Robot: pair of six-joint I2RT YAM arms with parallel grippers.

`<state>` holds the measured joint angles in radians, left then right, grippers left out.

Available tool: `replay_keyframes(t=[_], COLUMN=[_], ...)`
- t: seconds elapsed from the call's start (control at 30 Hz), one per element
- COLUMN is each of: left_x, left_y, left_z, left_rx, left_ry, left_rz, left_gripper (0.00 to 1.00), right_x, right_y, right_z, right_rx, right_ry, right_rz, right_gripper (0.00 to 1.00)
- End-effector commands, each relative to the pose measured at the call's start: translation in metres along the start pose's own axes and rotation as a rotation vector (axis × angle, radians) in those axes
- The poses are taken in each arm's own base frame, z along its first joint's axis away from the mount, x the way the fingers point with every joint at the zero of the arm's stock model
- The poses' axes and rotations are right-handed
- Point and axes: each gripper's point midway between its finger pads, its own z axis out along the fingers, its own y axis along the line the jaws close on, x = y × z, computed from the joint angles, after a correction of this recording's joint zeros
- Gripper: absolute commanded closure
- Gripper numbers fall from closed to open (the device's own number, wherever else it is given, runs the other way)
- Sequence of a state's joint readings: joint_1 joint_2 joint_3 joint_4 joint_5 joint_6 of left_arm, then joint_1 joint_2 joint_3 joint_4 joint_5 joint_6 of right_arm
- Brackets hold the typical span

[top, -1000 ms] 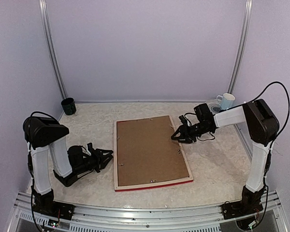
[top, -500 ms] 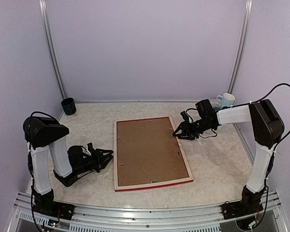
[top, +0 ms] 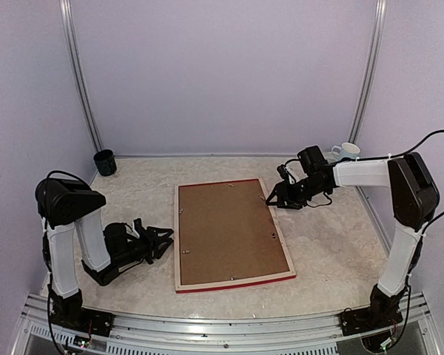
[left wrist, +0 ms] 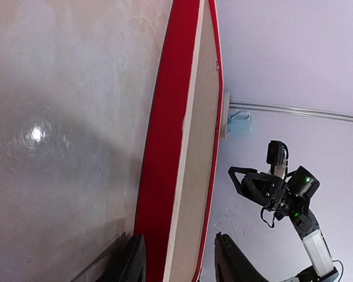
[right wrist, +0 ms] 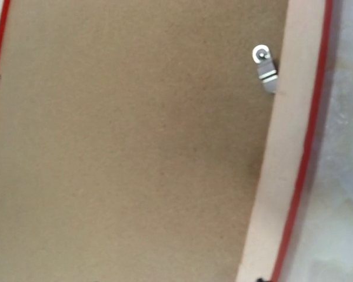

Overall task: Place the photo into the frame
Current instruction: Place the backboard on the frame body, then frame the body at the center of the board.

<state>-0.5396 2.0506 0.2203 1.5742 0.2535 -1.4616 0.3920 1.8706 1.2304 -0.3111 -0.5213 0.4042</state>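
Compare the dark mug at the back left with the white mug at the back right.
The small dark mug stands back left, the white mug back right. The dark mug is in full view; the right arm partly hides the white mug. The white mug's handle shows; the dark mug's cannot be made out. Both stand upright by the back wall.

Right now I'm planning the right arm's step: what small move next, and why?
Probably raise the right gripper away from the frame, as the metal clip on the backing board is already turned to the rail. The frame lies face down with that board in place, and the jaws hover open by its right rail.
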Motion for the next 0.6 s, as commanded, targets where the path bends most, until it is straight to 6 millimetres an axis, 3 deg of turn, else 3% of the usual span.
replay_keyframes(t=[0.0,0.3,0.57], left_x=[0.0,0.005,-0.004], left_y=[-0.047,-0.058,-0.093], left_z=[-0.012,0.002,0.008], left_rx=[0.203,0.136,-0.062], left_ry=[-0.019,-0.007,-0.125], left_rz=[0.092,0.28,0.618], left_gripper=[0.55,0.27,0.12], right_x=[-0.006,0.005,0.016], right_y=[0.002,0.001,-0.007], right_z=[-0.015,-0.031,-0.044], right_rx=[0.1,0.144,0.21], right_ry=[-0.036,-0.066,-0.089], right_rz=[-0.063,-0.093,-0.11], right_gripper=[0.39,0.31,0.27])
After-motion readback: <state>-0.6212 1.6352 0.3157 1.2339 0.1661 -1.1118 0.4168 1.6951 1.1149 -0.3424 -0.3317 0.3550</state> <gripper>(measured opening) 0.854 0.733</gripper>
